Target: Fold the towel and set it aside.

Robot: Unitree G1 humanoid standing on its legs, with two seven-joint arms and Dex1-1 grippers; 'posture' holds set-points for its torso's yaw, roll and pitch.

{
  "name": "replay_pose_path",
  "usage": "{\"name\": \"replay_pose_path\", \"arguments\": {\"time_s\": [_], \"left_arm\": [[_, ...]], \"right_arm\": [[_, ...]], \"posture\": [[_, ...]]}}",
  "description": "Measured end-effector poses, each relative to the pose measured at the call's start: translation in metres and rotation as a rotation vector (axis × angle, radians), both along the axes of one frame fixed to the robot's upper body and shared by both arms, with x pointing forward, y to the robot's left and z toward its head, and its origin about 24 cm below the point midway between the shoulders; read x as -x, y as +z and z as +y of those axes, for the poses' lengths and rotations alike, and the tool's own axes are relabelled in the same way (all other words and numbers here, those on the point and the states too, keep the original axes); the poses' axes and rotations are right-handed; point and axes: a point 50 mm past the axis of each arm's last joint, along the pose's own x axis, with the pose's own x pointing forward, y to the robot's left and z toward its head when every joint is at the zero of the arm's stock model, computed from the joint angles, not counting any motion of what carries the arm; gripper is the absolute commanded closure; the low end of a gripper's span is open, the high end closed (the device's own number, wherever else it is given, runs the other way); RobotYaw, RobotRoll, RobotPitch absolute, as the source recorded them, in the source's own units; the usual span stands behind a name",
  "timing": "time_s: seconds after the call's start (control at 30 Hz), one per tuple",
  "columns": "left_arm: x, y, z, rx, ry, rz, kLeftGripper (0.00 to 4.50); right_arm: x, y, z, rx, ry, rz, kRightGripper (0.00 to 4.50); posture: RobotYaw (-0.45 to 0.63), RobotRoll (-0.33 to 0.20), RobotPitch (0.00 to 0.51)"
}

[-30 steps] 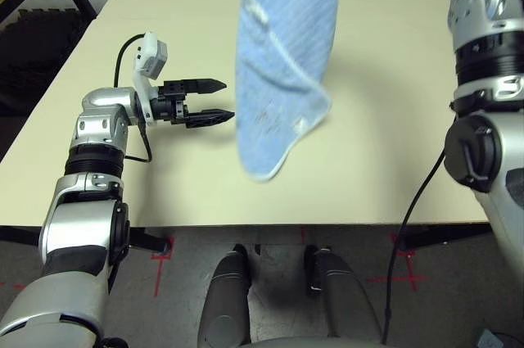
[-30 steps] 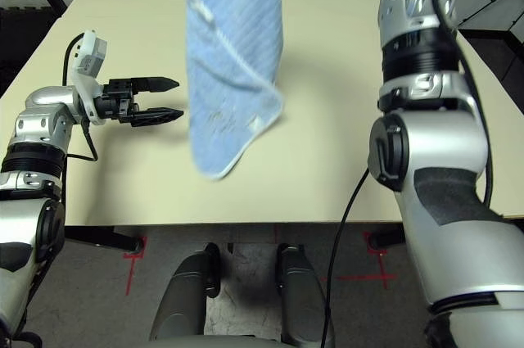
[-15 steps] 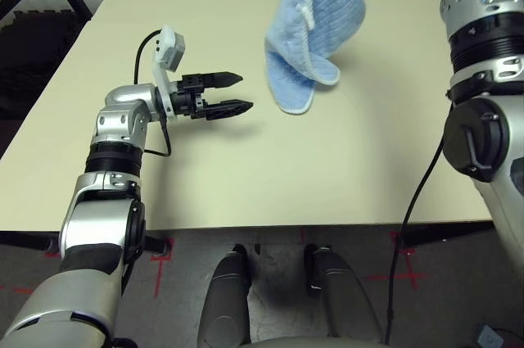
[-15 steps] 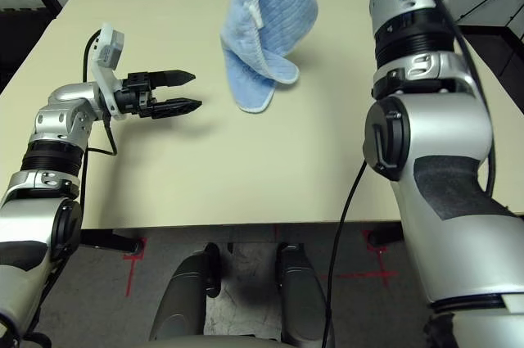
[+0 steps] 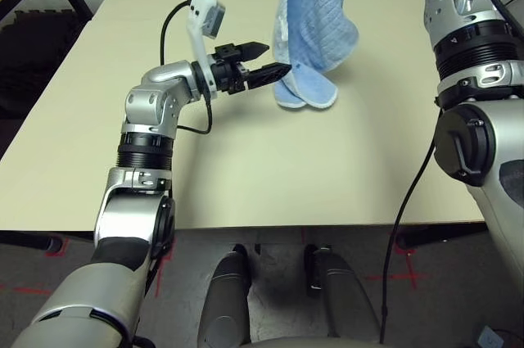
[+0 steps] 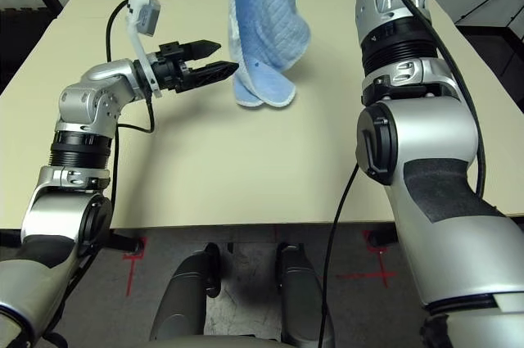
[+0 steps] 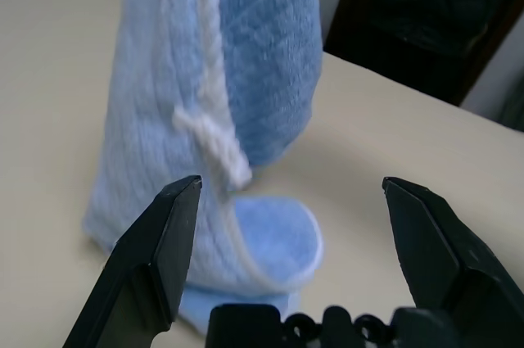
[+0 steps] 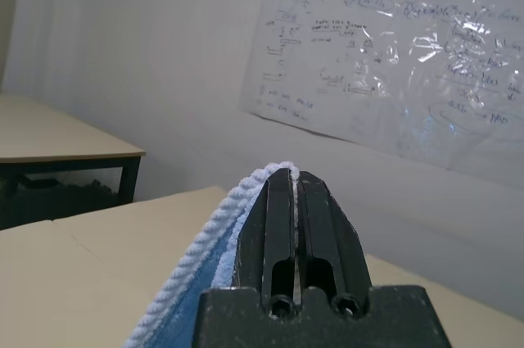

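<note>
We take the towel (image 5: pixel 315 33) as our landmark. It hangs over the table (image 5: pixel 246 168), its upper edge pinched between the closed fingers of our right gripper (image 8: pixel 296 233). Our left gripper (image 5: pixel 268 63) stands spread on the towel's left side, close to its lower part, with nothing between its fingers; from that gripper the cloth lies toward the robot's right, just past the fingertips. The left gripper is the nearer one to the dangling end, while the right holds the top. The towel's long axis runs up and down, from the pinched edge to a loose, curled lower end that points down at the tabletop, roughly across the line of our left fingers. We judge that the next move brings the left gripper farther right to catch the hanging edge; the soft cloth could swing away or bunch.
</note>
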Motion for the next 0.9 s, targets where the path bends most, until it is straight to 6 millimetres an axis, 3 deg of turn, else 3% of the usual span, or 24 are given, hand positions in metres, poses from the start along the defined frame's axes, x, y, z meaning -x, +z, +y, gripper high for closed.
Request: {"name": "replay_pose_path", "arguments": {"time_s": [0.13, 0.33, 0.53, 0.67, 0.8, 0.9], "left_arm": [[-0.011, 0.006, -0.018, 0.018, 0.122, -0.010, 0.00], [-0.039, -0.002, -0.029, -0.006, 0.400, 0.050, 0.00], [-0.054, -0.015, -0.001, -0.058, 0.623, 0.043, 0.00], [-0.055, -0.012, 0.014, -0.131, 0.625, -0.014, 0.00], [-0.052, -0.006, 0.049, -0.223, 0.639, -0.079, 0.00], [-0.050, -0.006, 0.063, -0.267, 0.640, -0.100, 0.00]], "right_arm": [[0.000, -0.001, 0.002, -0.004, 0.007, 0.006, 4.46], [0.000, -0.001, 0.004, -0.011, 0.012, 0.008, 4.46], [0.000, 0.001, 0.002, -0.021, 0.013, 0.007, 4.46], [0.001, 0.002, 0.001, -0.019, 0.011, 0.005, 4.46], [0.001, 0.004, -0.007, -0.017, -0.013, -0.002, 4.46], [0.002, 0.005, -0.010, -0.018, -0.022, -0.009, 4.46]], "posture": [[0.01, 0.000, 0.193], [0.00, 0.000, 0.195], [-0.01, 0.000, 0.195], [-0.01, 0.000, 0.198], [0.00, 0.000, 0.198], [0.00, 0.000, 0.196]]}}
